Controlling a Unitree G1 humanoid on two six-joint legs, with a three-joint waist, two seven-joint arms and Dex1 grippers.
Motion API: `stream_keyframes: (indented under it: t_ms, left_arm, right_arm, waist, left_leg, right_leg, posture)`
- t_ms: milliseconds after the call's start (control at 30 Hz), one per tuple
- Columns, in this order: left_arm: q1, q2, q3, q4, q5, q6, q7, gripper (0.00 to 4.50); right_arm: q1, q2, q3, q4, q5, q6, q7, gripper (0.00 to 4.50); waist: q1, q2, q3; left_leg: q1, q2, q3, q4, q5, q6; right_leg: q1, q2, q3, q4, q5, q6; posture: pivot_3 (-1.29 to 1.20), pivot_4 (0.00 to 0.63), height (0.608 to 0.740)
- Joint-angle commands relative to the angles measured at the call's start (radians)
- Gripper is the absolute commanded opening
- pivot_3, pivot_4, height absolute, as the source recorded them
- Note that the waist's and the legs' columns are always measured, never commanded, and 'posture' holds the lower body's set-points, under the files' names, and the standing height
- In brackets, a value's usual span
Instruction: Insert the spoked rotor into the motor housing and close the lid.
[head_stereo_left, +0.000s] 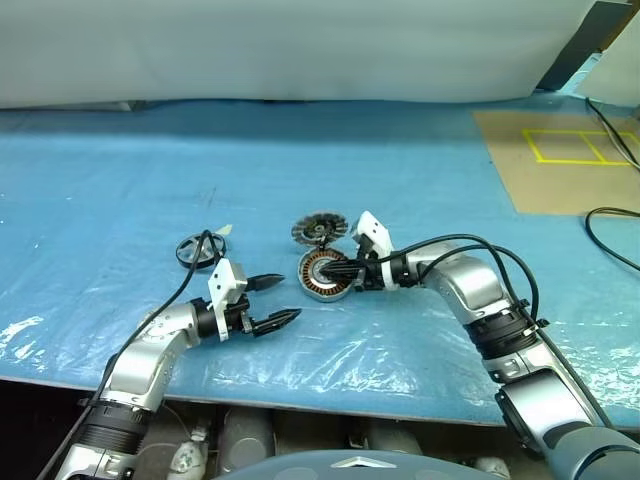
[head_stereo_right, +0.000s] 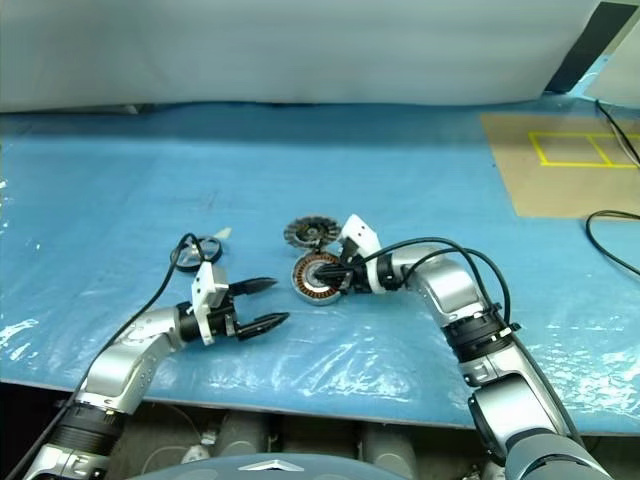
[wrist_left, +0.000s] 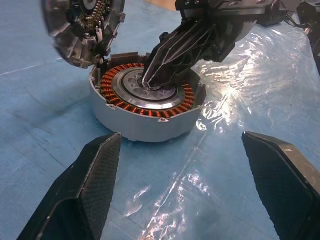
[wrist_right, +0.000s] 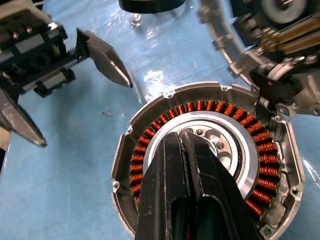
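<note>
Housing (head_stereo_left: 322, 274) in the middle of the blue surface (head_stereo_left: 420, 180), round and silver, open on top, with a ring of copper windings and a grey hub inside. Right tool (wrist_right: 186, 137) squeezed shut, holding nothing, tips pressed down on that grey hub. Lid (head_stereo_left: 318, 231) just behind the housing, tipped up on its edge and touching the rim, fins on show. Black spoked rotor (head_stereo_left: 197, 249) flat on the surface, off to the left, well apart from the housing and near the left arm. Left tool (head_stereo_left: 281, 301) spread wide open and empty, held level just left of the housing, pointing at it, not touching. Brown board with yellow lines (head_stereo_left: 565, 155) far off on the right.
</note>
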Motion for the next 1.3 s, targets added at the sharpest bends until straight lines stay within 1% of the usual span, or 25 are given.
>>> stream_keyframes:
  t_ms: [33,100,167,267,367,433,467,500,533,600,700,733,800,833,900,1000,1133,1233,1300]
  left_arm:
    - [-0.002,0.004,0.011,-0.031,-0.011,0.000,0.001,4.04]
    - [-0.002,0.004,0.010,-0.035,-0.012,0.004,0.001,4.04]
    - [-0.004,0.004,0.009,-0.040,-0.014,0.010,0.003,4.04]
    - [-0.003,0.006,0.010,-0.047,-0.016,0.016,0.003,4.04]
    - [0.002,0.011,0.013,-0.052,-0.019,0.019,-0.002,4.04]
    - [0.006,0.016,0.018,-0.054,-0.022,0.021,-0.006,4.04]
    - [0.007,0.018,0.019,-0.054,-0.023,0.022,-0.007,4.04]
    - [0.008,0.020,0.020,-0.056,-0.024,0.023,-0.007,4.04]
    - [0.008,0.021,0.020,-0.061,-0.025,0.028,-0.005,4.04]
    - [0.008,0.024,0.020,-0.072,-0.028,0.036,-0.001,4.04]
    - [0.001,0.023,0.018,-0.107,-0.034,0.070,0.018,4.04]
    - [-0.004,0.022,0.014,-0.127,-0.035,0.088,0.030,4.04]
    - [-0.015,0.018,0.007,-0.167,-0.039,0.126,0.054,4.04]
    - [-0.019,0.016,0.003,-0.188,-0.042,0.146,0.066,4.04]
    - [-0.030,0.013,-0.001,-0.222,-0.048,0.183,0.086,4.04]
    - [-0.046,0.014,-0.003,-0.268,-0.062,0.235,0.112,4.04]
    - [-0.064,0.025,0.006,-0.327,-0.090,0.302,0.140,4.04]
    - [-0.074,0.033,0.012,-0.354,-0.106,0.338,0.155,4.04]
    - [-0.081,0.037,0.014,-0.362,-0.114,0.354,0.162,4.04]
  right_arm:
    - [-0.026,0.019,-0.067,0.056,0.040,0.053,-0.017,0.03]
    - [-0.049,0.041,-0.136,0.063,0.104,0.109,-0.018,0.03]
    - [-0.062,0.051,-0.200,0.021,0.193,0.187,0.003,0.03]
    - [-0.057,0.051,-0.225,-0.038,0.258,0.255,0.019,0.03]
    - [-0.015,0.016,-0.134,-0.091,0.206,0.230,0.035,0.03]
    - [0.033,-0.037,0.014,-0.095,0.078,0.130,0.043,0.03]
    - [0.048,-0.054,0.062,-0.093,0.037,0.096,0.044,0.03]
    - [0.054,-0.051,0.087,-0.058,0.000,0.074,0.017,0.03]
    - [0.049,-0.042,0.086,-0.023,-0.015,0.060,-0.003,0.03]
    - [0.040,-0.032,0.078,0.021,-0.037,0.020,-0.025,0.03]
    - [0.008,-0.009,-0.008,0.032,0.030,0.050,-0.020,0.03]
    - [-0.014,0.005,-0.075,0.023,0.100,0.100,-0.011,0.03]
    - [-0.047,0.014,-0.166,0.000,0.204,0.172,0.018,0.03]
    - [-0.056,0.013,-0.191,-0.013,0.236,0.198,0.030,0.03]
    - [-0.059,0.007,-0.203,-0.039,0.262,0.223,0.046,0.03]
    - [-0.048,0.009,-0.197,-0.070,0.271,0.236,0.042,0.03]
    - [-0.023,0.019,-0.125,-0.069,0.186,0.174,-0.012,0.03]
    - [-0.007,0.027,-0.066,-0.040,0.094,0.086,-0.059,0.03]
    - [-0.003,0.033,-0.014,0.029,0.008,0.037,-0.108,0.03]
  waist:
    - [0.001,0.000,0.000]
    - [0.004,0.000,0.000]
    - [0.006,0.001,0.000]
    - [0.006,0.000,0.000]
    - [0.007,0.000,0.000]
    - [0.007,0.000,0.000]
    - [0.007,0.000,0.000]
    - [0.006,0.001,0.000]
    - [0.003,0.001,0.000]
    - [0.001,0.000,0.000]
    - [0.003,0.000,0.000]
    - [0.003,0.000,0.000]
    - [0.006,0.000,0.002]
    - [0.007,0.001,0.002]
    - [0.006,0.001,0.002]
    - [0.005,0.000,0.002]
    - [0.003,0.000,0.002]
    - [0.003,0.000,0.002]
    - [0.003,0.000,0.002]
  left_leg:
    - [0.000,0.000,0.000,0.000,0.000,0.001]
    - [-0.001,0.000,0.000,0.001,0.000,0.001]
    - [-0.003,0.000,0.000,0.001,0.000,0.000]
    - [-0.007,0.000,0.000,0.001,0.001,-0.001]
    - [-0.008,0.000,0.000,-0.001,0.002,0.000]
    - [-0.009,0.001,0.000,-0.001,0.001,-0.001]
    - [-0.009,0.001,0.000,-0.001,0.001,-0.001]
    - [-0.009,0.001,0.000,-0.001,0.001,-0.001]
    - [-0.009,0.000,0.000,-0.001,0.001,-0.001]
    - [-0.005,0.000,0.000,-0.001,0.001,-0.001]
    - [0.002,0.000,0.000,0.000,-0.001,0.001]
    - [0.003,0.000,0.000,0.000,-0.001,0.002]
    - [0.002,-0.001,0.000,0.000,-0.001,0.002]
    - [0.000,-0.001,0.000,0.001,-0.001,0.002]
    - [-0.004,-0.001,0.000,0.001,0.002,0.002]
    - [-0.005,-0.001,0.000,0.000,0.002,0.001]
    - [-0.010,0.001,0.000,-0.001,0.003,0.001]
    - [-0.012,0.001,0.000,-0.001,0.002,-0.001]
    - [-0.012,0.001,0.000,0.000,0.001,-0.002]
  right_leg:
    - [0.000,0.000,0.000,0.000,0.000,0.000]
    - [0.000,0.000,0.000,0.001,0.000,0.000]
    - [-0.002,0.000,0.000,0.000,0.000,0.000]
    - [-0.005,0.000,0.000,0.000,0.000,0.000]
    - [-0.006,0.000,-0.003,0.000,0.001,0.000]
    - [-0.006,0.000,-0.004,0.000,0.001,0.000]
    - [-0.006,0.000,-0.005,0.000,0.001,0.000]
    - [-0.006,0.000,-0.005,0.000,0.000,-0.001]
    - [-0.006,0.000,-0.005,0.000,0.000,-0.001]
    - [-0.003,0.000,-0.002,0.000,0.000,-0.001]
    - [0.004,-0.001,-0.002,-0.001,0.000,-0.001]
    - [0.005,-0.001,-0.002,-0.001,0.000,0.000]
    - [0.004,-0.002,-0.002,-0.001,0.000,0.000]
    - [0.003,-0.003,-0.002,-0.001,0.001,0.001]
    - [-0.001,-0.003,-0.002,0.000,0.001,0.000]
    - [-0.001,-0.002,-0.002,-0.001,0.001,0.000]
    - [-0.008,0.000,-0.003,0.000,0.001,0.000]
    - [-0.010,0.001,-0.004,0.000,0.002,0.001]
    - [-0.009,0.001,-0.004,0.000,0.001,-0.001]
  posture:
    - [0.00,0.150,0.740]
    - [0.00,0.150,0.740]
    - [0.00,0.150,0.740]
    - [0.00,0.150,0.740]
    - [0.00,0.150,0.740]
    - [0.00,0.150,0.740]
    - [0.00,0.150,0.740]
    - [0.00,0.150,0.740]
    - [0.00,0.150,0.740]
    - [0.00,0.150,0.740]
    - [0.00,0.150,0.740]
    - [0.00,0.150,0.740]
    - [0.00,0.150,0.740]
    - [0.00,0.150,0.740]
    - [0.00,0.150,0.740]
    - [0.00,0.150,0.740]
    - [0.00,0.150,0.740]
    - [0.00,0.150,0.740]
    - [0.00,0.150,0.740]
